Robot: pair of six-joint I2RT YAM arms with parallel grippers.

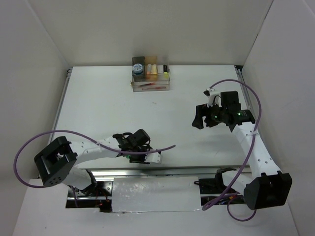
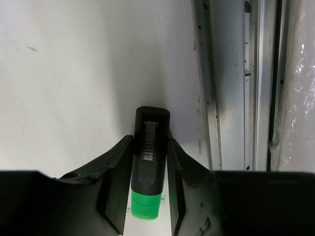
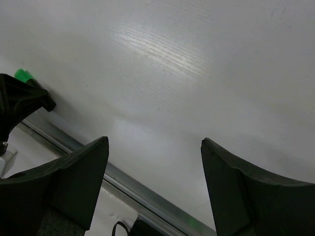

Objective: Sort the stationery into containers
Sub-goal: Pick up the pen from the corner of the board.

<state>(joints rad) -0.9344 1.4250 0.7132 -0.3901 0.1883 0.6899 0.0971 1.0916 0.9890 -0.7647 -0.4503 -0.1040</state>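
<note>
The left gripper has its jaws drawn narrow, the two black fingers pressed against either side of a black plastic highlighter with a green end. The highlighter lies flat on the white worktop, close to the near edge and just beside the aluminium rail, with its green end towards the wrist.

It looks light and stiff, with a smooth barrel that could slip or swivel under a pinch near one end. The hold across the middle, by the barcode label, seems the right place.

The right gripper hangs wide and empty above bare worktop, well apart from it.

The clear plastic desk organiser stands at the far edge, well away from the highlighter, with other items already in its compartments.
</note>
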